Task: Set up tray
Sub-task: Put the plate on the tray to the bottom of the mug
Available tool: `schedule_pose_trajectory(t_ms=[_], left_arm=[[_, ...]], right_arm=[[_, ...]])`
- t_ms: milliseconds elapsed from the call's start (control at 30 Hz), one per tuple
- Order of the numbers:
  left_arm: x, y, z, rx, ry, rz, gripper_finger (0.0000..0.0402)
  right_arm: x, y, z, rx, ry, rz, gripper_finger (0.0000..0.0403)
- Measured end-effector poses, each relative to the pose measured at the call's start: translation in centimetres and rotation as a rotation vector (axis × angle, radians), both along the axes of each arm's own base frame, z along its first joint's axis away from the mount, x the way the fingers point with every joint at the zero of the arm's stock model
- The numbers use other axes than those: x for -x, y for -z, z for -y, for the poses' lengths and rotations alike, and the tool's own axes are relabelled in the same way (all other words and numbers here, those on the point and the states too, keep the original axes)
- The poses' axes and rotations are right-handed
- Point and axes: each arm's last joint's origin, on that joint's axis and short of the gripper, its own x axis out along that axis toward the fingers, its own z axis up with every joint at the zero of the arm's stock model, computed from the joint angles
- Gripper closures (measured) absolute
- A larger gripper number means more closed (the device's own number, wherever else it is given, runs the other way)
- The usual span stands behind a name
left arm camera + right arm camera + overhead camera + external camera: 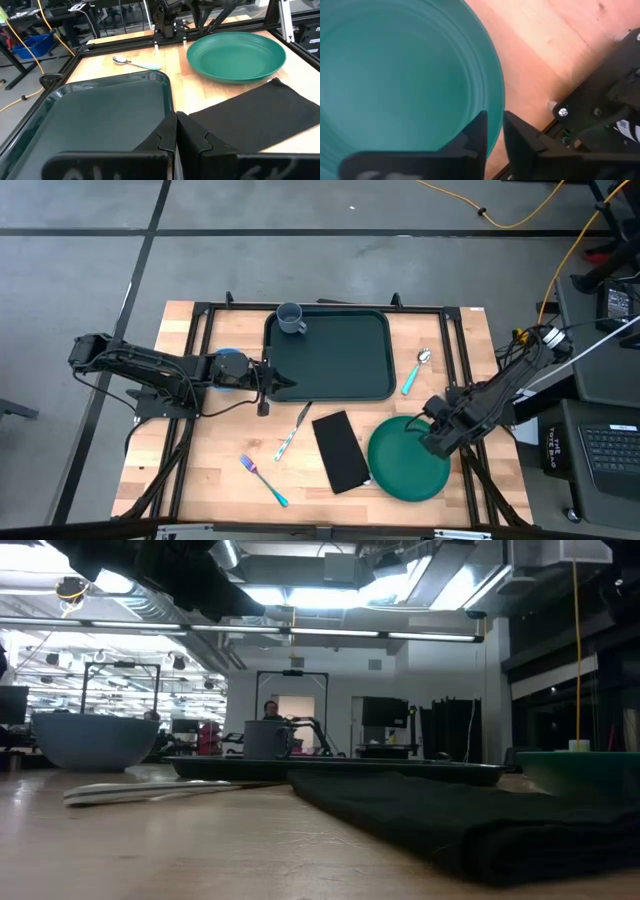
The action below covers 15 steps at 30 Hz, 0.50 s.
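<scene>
the left arm reaches across the table's left side toward the centre, its forearm held level, well above the table. the left gripper (272,381) is above the near left corner of the tray (335,350); in the left wrist view its fingers (192,135) are together, well above the tray.

one bowl (229,367), blue, lies under the left arm just beside the tray. one tray, dark green, rests at the far middle of the table, long axis running left to right, flat and square to the table edges. one grey mug (291,318) stands upright in its far left corner.

near edge: one fork (263,479), one knife (293,431), one black napkin (342,450), one round green plate (400,465) touching the napkin's corner. one spoon (415,373) lies just right of the tray.

the right arm comes in from the right edge, bent down over the plate. the right gripper (437,442) is above the plate's right rim (492,95), fingers (520,140) set close with a narrow gap between them.
</scene>
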Motion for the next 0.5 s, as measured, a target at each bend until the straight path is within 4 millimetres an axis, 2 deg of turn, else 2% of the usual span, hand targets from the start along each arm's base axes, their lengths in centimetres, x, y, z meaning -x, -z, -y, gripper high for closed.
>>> schedule_pose_trajectory(t_ms=[267,500], left_arm=[[0.00,0.00,-0.01,0.000,0.000,0.000,0.0399],[0.00,0.00,-0.01,0.008,-0.003,0.001,0.0397]], right_arm=[[-0.18,0.11,-0.05,0.021,0.001,0.020,0.0234],[-0.31,0.07,0.15,0.082,0.022,0.075,0.0206]])
